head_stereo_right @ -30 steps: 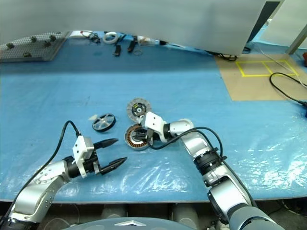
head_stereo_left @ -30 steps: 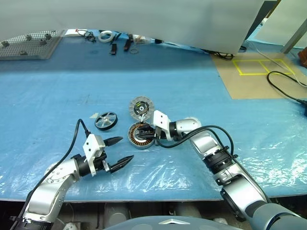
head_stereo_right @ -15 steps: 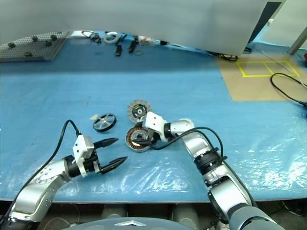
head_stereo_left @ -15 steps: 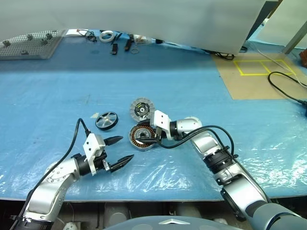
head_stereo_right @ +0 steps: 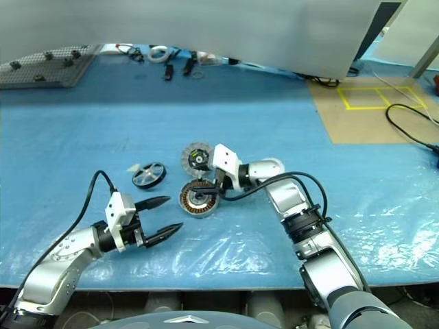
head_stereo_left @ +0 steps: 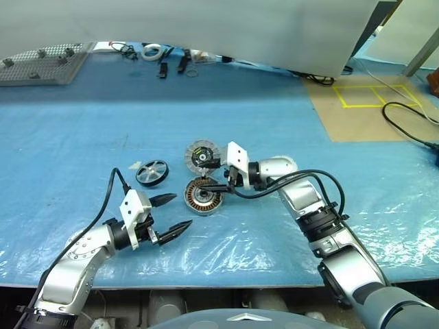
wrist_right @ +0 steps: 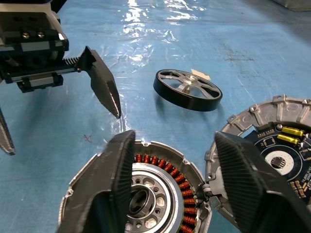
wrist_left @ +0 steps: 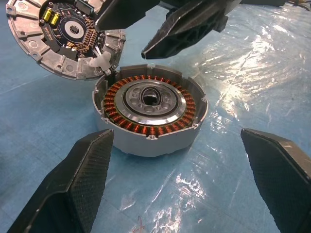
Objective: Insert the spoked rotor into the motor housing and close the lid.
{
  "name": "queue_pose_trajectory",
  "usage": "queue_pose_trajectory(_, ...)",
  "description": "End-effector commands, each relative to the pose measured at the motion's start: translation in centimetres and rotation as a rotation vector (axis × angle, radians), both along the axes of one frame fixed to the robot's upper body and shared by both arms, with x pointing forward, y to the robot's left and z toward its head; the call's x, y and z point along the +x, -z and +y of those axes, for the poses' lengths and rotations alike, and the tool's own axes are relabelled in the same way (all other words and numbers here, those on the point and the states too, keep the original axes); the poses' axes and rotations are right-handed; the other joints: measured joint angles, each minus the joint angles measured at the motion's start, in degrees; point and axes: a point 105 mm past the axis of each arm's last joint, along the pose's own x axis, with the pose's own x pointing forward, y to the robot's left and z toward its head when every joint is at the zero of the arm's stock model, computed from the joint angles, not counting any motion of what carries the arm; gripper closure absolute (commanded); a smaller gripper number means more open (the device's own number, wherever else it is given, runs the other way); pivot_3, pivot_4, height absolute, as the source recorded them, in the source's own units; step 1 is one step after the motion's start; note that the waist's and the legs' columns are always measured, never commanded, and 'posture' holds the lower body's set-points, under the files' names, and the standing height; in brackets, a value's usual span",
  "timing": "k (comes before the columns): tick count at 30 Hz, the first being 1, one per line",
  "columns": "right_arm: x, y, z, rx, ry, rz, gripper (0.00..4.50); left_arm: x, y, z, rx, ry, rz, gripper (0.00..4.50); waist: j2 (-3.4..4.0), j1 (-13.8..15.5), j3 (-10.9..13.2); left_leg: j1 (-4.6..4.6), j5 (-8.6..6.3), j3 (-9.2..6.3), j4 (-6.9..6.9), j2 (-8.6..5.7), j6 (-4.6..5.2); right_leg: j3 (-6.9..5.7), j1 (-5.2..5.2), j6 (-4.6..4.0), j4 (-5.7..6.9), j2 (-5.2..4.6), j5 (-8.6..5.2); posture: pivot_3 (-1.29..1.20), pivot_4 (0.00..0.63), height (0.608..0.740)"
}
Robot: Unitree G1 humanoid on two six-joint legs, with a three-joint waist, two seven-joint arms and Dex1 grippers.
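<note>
The motor housing (head_stereo_left: 204, 197), a silver cup with copper windings, lies flat on the blue sheet with its open side up. Touching its far edge is the lid (head_stereo_left: 201, 155), its circuit-board face up. The spoked rotor (head_stereo_left: 151, 172), a black wheel, rests to their left. My right gripper (wrist_right: 180, 179) hovers just above the housing (wrist_right: 146, 204), open, holding nothing. My left gripper (head_stereo_left: 183, 211) stands open near the housing's left front, clear of it. The left wrist view shows the housing (wrist_left: 150, 114) between and beyond the left fingertips (wrist_left: 82, 179).
A white scrap (head_stereo_left: 132, 164) lies by the rotor. At the back left are a grey perforated plate (head_stereo_left: 41, 63), a tape roll (head_stereo_left: 151, 50) and small tools. A brown board with yellow tape squares (head_stereo_left: 370, 103) and a black cable (head_stereo_left: 405, 120) are at the right.
My right gripper has let go of the housing's rim, opened and risen above it. The housing now lies flat. The left gripper has not moved.
</note>
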Motion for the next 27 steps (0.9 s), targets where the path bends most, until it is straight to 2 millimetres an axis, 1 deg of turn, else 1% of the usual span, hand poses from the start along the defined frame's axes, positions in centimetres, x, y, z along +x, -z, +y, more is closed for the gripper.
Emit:
queue_pose_trajectory(1, -0.8, -0.5, 0.0, 0.008, -0.044, 0.014, 2.93, -0.1, -0.4, -0.1, -0.009, 0.008, -0.018, 0.07, 0.00, 0.0, 0.0, 0.00, 0.00, 0.00, 0.00, 0.00, 0.00, 0.00, 0.00, 0.00, 0.00, 0.00, 0.00, 0.00, 0.150, 0.740)
queue_pose_trajectory(3, -1.1, 0.2, 0.1, -0.010, -0.054, 0.035, 3.61, -0.1, -0.4, -0.1, -0.008, 0.008, -0.017, 0.07, 0.00, 0.0, 0.0, 0.00, 0.00, 0.00, 0.00, 0.00, 0.00, 0.00, 0.00, 0.00, 0.01, 0.00, 0.00, 0.00, 0.150, 0.740)
queue_pose_trajectory(5, -1.1, 0.5, 0.2, -0.016, -0.054, 0.040, 4.26, 0.0, -0.4, -0.2, -0.007, 0.008, -0.018, 0.07, 0.00, 0.0, 0.0, 0.00, 0.00, 0.00, 0.00, 0.00, 0.00, 0.00, 0.00, 0.00, 0.01, 0.00, 0.00, 0.00, 0.150, 0.740)
queue_pose_trajectory(6, -1.1, 0.6, 0.3, -0.018, -0.054, 0.046, 4.48, 0.0, -0.4, -0.2, -0.008, 0.008, -0.019, 0.07, 0.00, 0.0, 0.0, 0.00, 0.00, 0.00, 0.00, 0.00, 0.00, 0.00, 0.00, 0.00, 0.01, 0.00, 0.00, 0.00, 0.150, 0.740)
queue_pose_trajectory(15, -0.9, 1.6, 0.3, -0.050, -0.042, 0.075, 4.48, -0.1, -0.4, -0.1, -0.002, 0.002, -0.019, 0.07, 0.00, 0.0, 0.0, 0.00, 0.00, 0.00, 0.02, 0.00, 0.00, 0.00, 0.00, 0.00, 0.01, 0.00, 0.00, 0.00, 0.150, 0.740)
queue_pose_trajectory(19, -0.6, 2.6, 0.1, -0.082, -0.027, 0.078, 4.48, 0.0, -0.5, -0.1, -0.004, 0.002, -0.022, 0.07, 0.00, 0.0, 0.0, 0.00, 0.00, 0.00, 0.02, 0.00, 0.00, 0.00, 0.00, 0.00, 0.01, 0.00, 0.00, 0.00, 0.150, 0.740)
queue_pose_trajectory(27, 0.0, 3.4, 0.0, -0.084, 0.010, 0.085, 4.48, 0.1, -0.6, -0.3, -0.007, 0.006, -0.026, 0.07, 0.00, 0.0, 0.0, 0.00, 0.00, 0.00, 0.03, 0.00, 0.00, 0.00, 0.00, -0.01, 0.03, 0.00, 0.00, 0.00, 0.150, 0.740)
